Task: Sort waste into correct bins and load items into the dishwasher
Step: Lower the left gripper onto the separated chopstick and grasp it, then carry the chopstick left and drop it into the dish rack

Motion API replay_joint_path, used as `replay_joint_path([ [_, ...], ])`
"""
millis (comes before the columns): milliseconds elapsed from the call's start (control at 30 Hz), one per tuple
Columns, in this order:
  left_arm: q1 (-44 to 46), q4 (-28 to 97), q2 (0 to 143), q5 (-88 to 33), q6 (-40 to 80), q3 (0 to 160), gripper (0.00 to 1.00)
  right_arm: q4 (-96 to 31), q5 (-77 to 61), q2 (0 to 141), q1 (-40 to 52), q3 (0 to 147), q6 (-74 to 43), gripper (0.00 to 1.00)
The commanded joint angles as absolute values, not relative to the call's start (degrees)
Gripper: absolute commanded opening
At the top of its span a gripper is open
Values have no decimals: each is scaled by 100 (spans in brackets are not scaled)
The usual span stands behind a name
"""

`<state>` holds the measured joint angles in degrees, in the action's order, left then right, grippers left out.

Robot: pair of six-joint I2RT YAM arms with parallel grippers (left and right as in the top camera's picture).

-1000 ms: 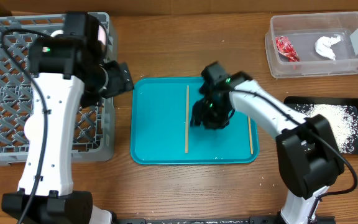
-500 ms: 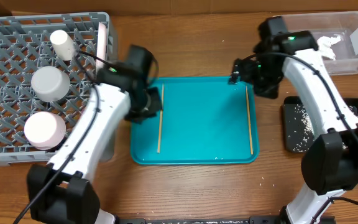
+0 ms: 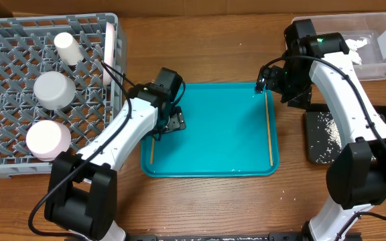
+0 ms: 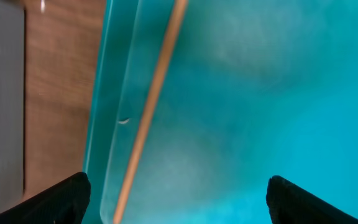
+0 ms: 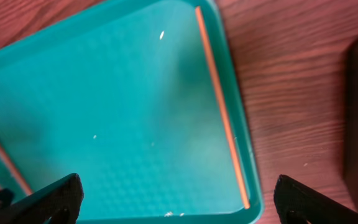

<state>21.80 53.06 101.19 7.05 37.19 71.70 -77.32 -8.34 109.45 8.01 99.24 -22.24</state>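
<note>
Two wooden chopsticks lie on the teal tray, and neither of your hands holds one. Your left hand is released, its fingers spread wide with the tray and one chopstick between them. The left-rim chopstick runs lengthways under that hand, inside the gap and close beside one finger; the wrist view does not show whether they touch. From overhead, it lies along the tray's left wall, just to the left of the hand.

Your right hand is released too, its fingers wide apart, and it hangs over the tray's far right corner. The right-rim chopstick lies ahead of that hand along the tray's right wall, nearer one finger than the other. A few white grains dot the tray floor ahead of the same hand.

The black tray sits on the worktop just to the right of your right hand, with rice scattered in it. The clear tub stands beyond that hand, partly hidden by the arm, and the white tissue lies inside it.

The grey dish rack is to the left of your left hand. It holds the small white cup, the grey-blue bowl and the pinkish bowl. The plate stands on edge at the rack wall nearest the hand.
</note>
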Motion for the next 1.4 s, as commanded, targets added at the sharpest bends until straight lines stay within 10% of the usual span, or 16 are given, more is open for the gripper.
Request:
replay_joint_path([
  [0, 2025, 5087, 10289, 919, 2751, 7172, 91, -7686, -340, 10812, 794, 10018, -2209, 100],
  [633, 1280, 4368, 11037, -454, 1024, 7172, 80, -7813, -89, 10812, 797, 10018, -2206, 100],
  [833, 1378, 4394, 11037, -451, 1085, 7118, 54, -7811, -91, 10812, 797, 10018, -2209, 100],
  [1067, 1514, 4261, 11037, -281, 1417, 6785, 49, -7811, -91, 10812, 797, 10018, -2209, 100],
  [1267, 1514, 4283, 11037, -152, 1632, 6796, 4, -7811, -91, 10812, 797, 10018, -2209, 100],
  [1367, 1514, 4589, 11026, -231, 1634, 6993, 4, -7811, -91, 10812, 797, 10018, -2209, 100],
])
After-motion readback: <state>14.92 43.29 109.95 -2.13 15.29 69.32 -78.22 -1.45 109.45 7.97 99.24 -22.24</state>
